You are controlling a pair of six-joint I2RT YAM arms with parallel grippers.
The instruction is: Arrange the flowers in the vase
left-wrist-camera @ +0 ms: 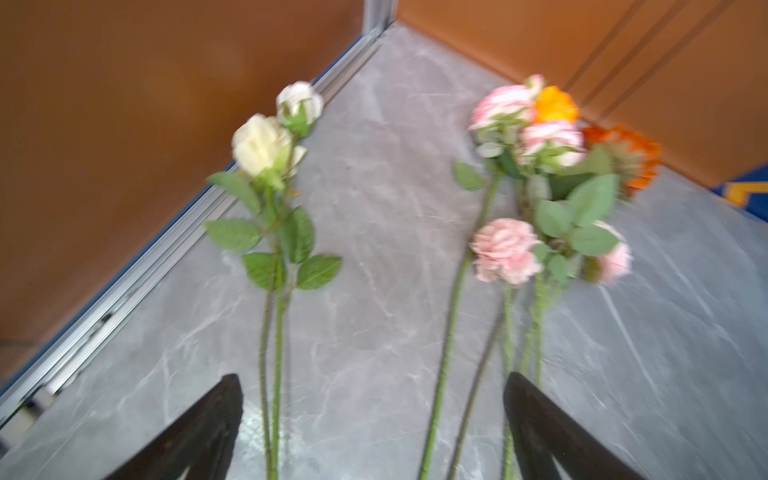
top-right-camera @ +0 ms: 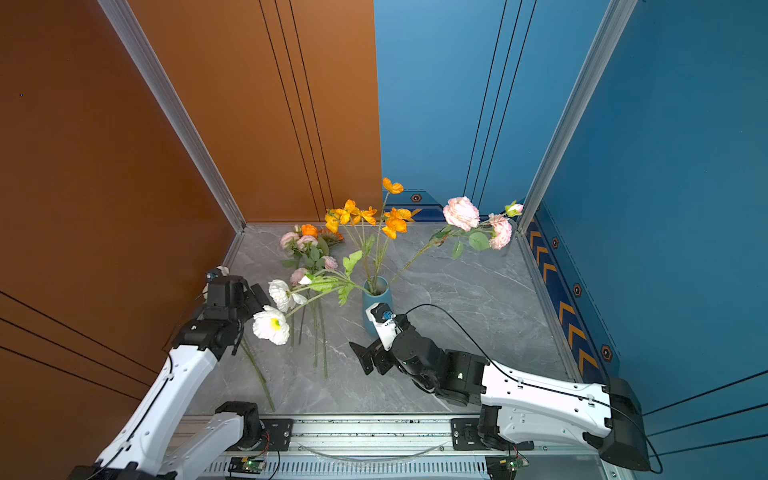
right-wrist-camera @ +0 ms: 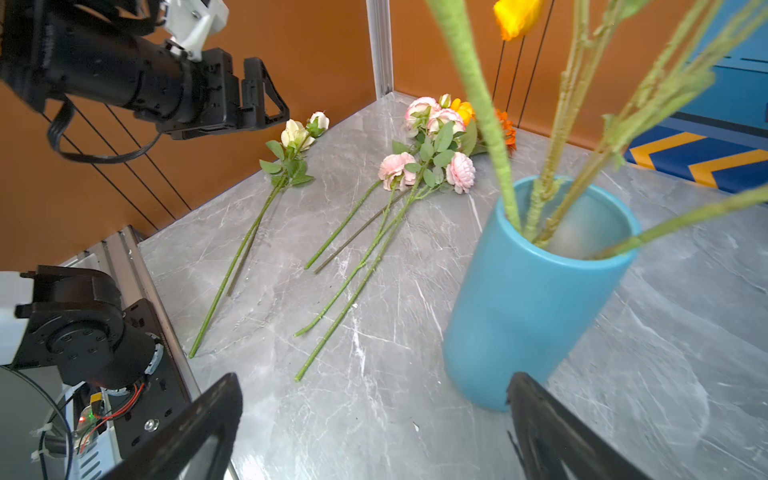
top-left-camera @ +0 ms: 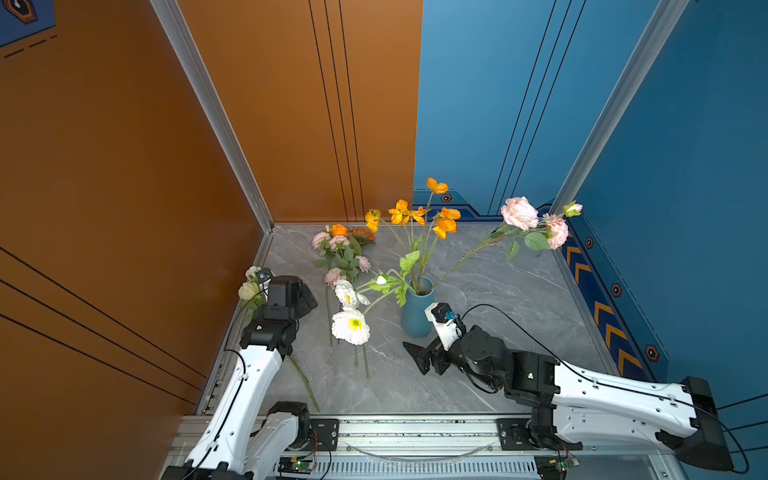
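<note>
**Left wrist view: open fingers over loose stems, vase partly filled**

Left fingers stand wide apart and empty above the grey marble-pattern table. Well below, in view between them, lie the twin stems of the cream-white rose pair and two stems of the pink rose bunch. An orange daisy-like head lies at the far end of that bunch. Right fingers are likewise spread and empty, high above the table near the teal-blue cylindrical vase. The vase already carries yellow-orange poppies, pink roses and white poppies, all leaning outward.

Hazards, as judged: closing the left fingers once lowered to the stems could trap stems of two separate flowers at once. The leaning load makes the vase prone to tipping if the right arm nudges it or a new stem is pushed in at an angle.

Limits: the left wrist picture is blurred, and the lower stem ends run off its edge. In both top views the left arm covers much of the cream-white pair. Stem depth inside the vase is not visible.
</note>
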